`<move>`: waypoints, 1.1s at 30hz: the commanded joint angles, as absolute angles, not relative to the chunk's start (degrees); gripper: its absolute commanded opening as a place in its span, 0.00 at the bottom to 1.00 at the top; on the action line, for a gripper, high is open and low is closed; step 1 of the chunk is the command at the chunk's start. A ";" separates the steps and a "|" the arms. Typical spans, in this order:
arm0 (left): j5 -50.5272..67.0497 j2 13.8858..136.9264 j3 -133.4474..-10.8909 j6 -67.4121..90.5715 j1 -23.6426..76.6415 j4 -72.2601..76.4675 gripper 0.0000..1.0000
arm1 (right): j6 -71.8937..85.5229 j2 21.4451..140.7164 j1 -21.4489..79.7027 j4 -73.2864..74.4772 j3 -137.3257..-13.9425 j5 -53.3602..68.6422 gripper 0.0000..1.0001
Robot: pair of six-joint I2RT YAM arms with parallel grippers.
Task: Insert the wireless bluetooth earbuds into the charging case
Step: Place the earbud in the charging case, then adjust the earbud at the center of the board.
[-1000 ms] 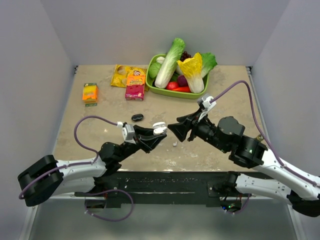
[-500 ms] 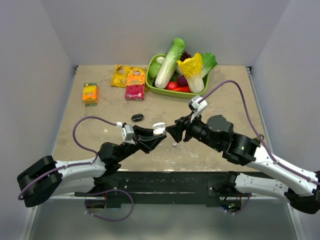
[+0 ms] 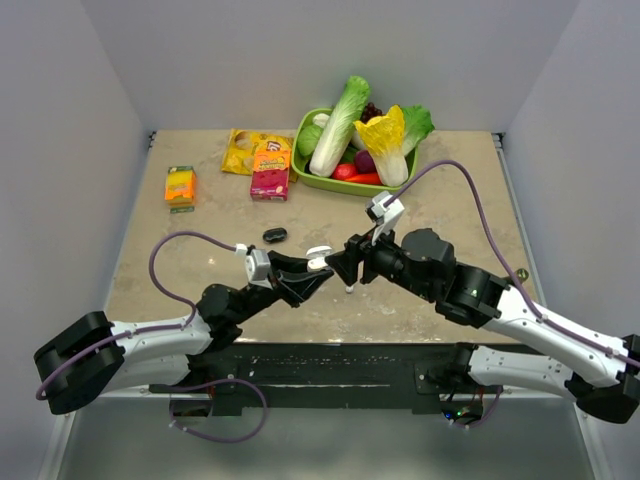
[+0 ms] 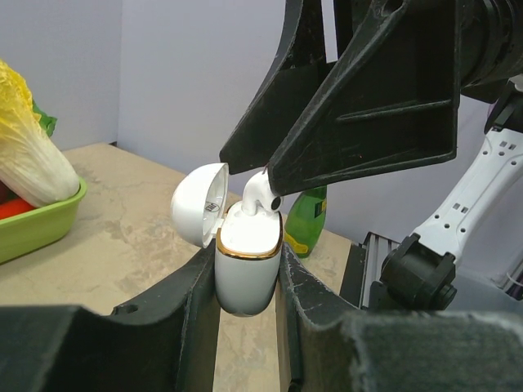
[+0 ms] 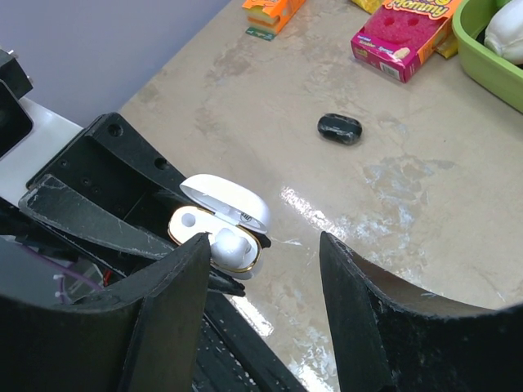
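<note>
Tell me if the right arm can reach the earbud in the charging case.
Probably yes: the right gripper hangs open over the earbud, the charging case has its lid back, and the left gripper clamps only its sides.

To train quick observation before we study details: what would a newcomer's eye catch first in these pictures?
The open white case, clamped in the left gripper near the table's front, with an earbud poking from it. The right gripper hangs open close over it. At the far edge, a green tray of bright vegetables.
</note>
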State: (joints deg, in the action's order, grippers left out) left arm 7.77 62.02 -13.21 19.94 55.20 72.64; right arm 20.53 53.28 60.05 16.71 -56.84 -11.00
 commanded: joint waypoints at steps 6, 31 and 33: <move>9.23 61.61 -13.01 19.86 55.37 84.11 0.00 | 20.39 55.19 60.03 15.21 -58.01 -12.48 0.59; 5.28 48.53 -4.58 18.81 55.37 74.64 0.00 | 25.05 48.07 59.68 19.61 -44.92 -26.11 0.50; 4.40 44.40 -2.39 19.51 55.37 72.35 0.00 | 26.27 49.48 59.50 17.15 -41.15 -25.58 0.24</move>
